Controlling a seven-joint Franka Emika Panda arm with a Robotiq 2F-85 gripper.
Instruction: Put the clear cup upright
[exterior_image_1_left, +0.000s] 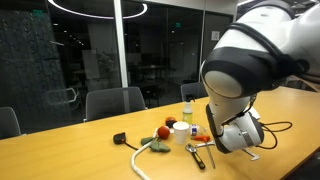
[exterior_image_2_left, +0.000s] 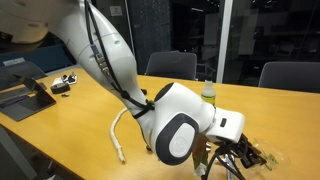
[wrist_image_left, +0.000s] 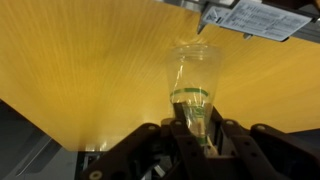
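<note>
In the wrist view the clear cup (wrist_image_left: 192, 72) is a see-through tumbler with a green band near its narrow end. It lies over the yellow wooden table (wrist_image_left: 90, 70) with its wide mouth pointing away from the camera. My gripper (wrist_image_left: 195, 126) is shut on the cup's narrow end, with the fingers on either side of it. In both exterior views the gripper (exterior_image_1_left: 243, 137) (exterior_image_2_left: 236, 150) is low over the table, and the arm hides the cup in the first.
A white round container (exterior_image_1_left: 181, 127), a red ball (exterior_image_1_left: 160, 131), a clear bottle, a wrench (exterior_image_1_left: 196, 152), a white cable (exterior_image_1_left: 135, 158) and a black object (exterior_image_1_left: 120, 138) lie nearby. A printed sheet (wrist_image_left: 255, 18) lies ahead. Chairs (exterior_image_1_left: 113, 102) line the far edge.
</note>
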